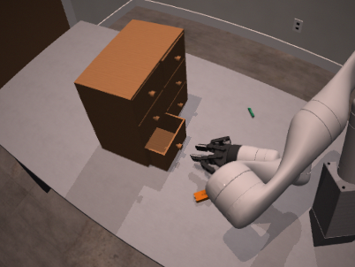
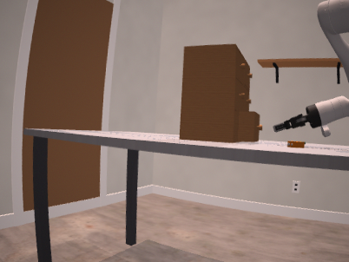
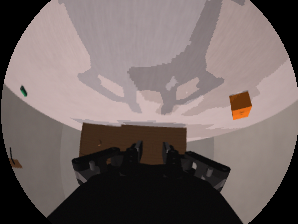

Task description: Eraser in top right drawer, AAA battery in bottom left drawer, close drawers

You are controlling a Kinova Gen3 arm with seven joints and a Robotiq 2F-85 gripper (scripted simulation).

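The chest (image 1: 110, 59) (image 2: 208, 91) stands upright. Its bottom-left drawer (image 1: 174, 156) (image 2: 249, 126) (image 3: 155, 137) is partly pulled out and level, with no item visible inside. The other drawers look about flush. My gripper (image 1: 194, 151) (image 2: 277, 127) (image 3: 152, 147) is partly open with nothing between the fingers. It points at the open drawer's front, a short gap away from its knob (image 1: 178, 146) (image 2: 260, 127). An orange block (image 1: 200, 195) (image 2: 296, 144) (image 3: 241, 111), seemingly the eraser, lies on the table. A small green stick, seemingly the AAA battery (image 1: 251, 112) (image 3: 23, 91), lies on the table's far side.
In the top view the arm's elbow (image 1: 238, 194) is high above the table and partly hides the orange block. The table (image 1: 44, 102) (image 2: 148, 140) has its long near edge beyond the chest's left side. A wall shelf (image 2: 299, 63) is in the background.
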